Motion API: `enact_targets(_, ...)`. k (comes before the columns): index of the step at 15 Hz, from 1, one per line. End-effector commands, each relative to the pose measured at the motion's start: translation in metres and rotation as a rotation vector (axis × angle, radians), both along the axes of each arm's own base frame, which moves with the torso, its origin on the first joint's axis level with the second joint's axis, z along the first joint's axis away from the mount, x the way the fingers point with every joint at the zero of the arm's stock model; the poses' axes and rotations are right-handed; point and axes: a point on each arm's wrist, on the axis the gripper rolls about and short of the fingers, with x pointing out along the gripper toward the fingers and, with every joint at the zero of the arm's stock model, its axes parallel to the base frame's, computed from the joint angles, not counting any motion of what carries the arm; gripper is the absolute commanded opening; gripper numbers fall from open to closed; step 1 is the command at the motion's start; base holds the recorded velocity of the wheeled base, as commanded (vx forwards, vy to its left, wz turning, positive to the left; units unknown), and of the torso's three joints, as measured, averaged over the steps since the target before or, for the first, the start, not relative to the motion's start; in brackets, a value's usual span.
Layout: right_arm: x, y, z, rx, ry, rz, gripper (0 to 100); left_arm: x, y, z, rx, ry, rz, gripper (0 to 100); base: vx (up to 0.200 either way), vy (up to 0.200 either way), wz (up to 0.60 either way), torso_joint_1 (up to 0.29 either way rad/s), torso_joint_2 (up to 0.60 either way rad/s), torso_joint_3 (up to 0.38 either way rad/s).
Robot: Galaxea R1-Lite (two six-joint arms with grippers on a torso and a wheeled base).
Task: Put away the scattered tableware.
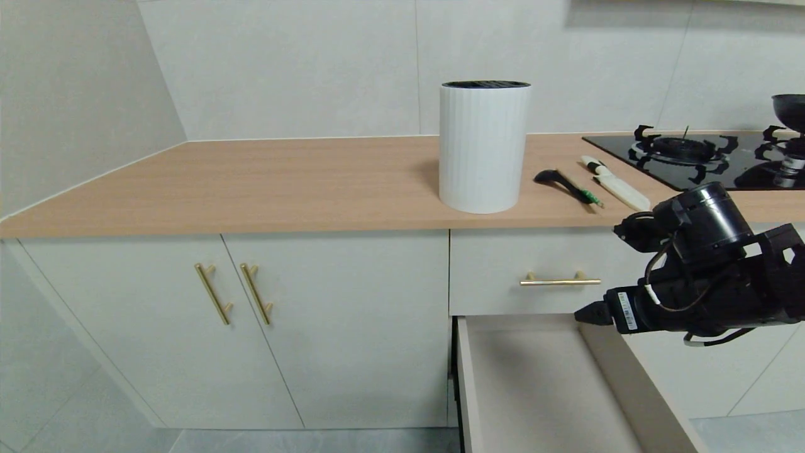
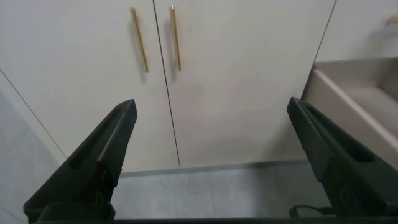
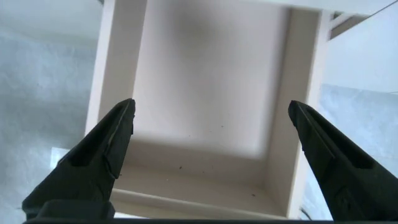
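The right gripper hangs above the pulled-out drawer with its jaws spread wide and nothing between them. The drawer floor below it is bare (a few specks aside). The left gripper is likewise spread and empty, held low and facing the cabinet doors beside the drawer.

Up on the countertop, both pieces of tableware are yet to be collected. A black spoon with a green-tipped handle lies just beside a white knife. The pair rests between the tall white holder and the stove.

By my reading, the task is barely begun. The drawer stands open and ready, which counts as the one preparatory step done, but nothing has gone into it. What remains is to pick up the spoon and the knife in turn and place each in the drawer, or perhaps the holder (the pictures do not settle which). If the drawer is used, it then needs closing.
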Motion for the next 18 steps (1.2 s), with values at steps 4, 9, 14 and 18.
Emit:
enact_targets(4, 0.0, 0.0, 0.001, 0.002, -0.004, 0.0, 100, 0.0, 0.0, 0.0, 0.0, 0.0, 0.0, 100, 0.0, 0.0, 0.0, 0.184, -0.47, -0.289)
enact_targets(9, -0.001, 0.0, 0.001, 0.0, -0.003, 0.003, 100, 0.0, 0.0, 0.0, 0.0, 0.0, 0.0, 100, 0.0, 0.0, 0.0, 0.177, -0.43, -0.25)
enact_targets(14, 0.029, -0.009, 0.02, -0.031, -0.147, 0.026, 100, 0.0, 0.0, 0.0, 0.0, 0.0, 0.0, 100, 0.0, 0.0, 0.0, 0.02, -0.04, -0.028)
enact_targets(18, 0.068, -0.007, 0.032, -0.019, -0.24, 0.006, 100, 0.0, 0.0, 0.0, 0.0, 0.0, 0.0, 100, 0.0, 0.0, 0.0, 0.0, 0.0, 0.0)
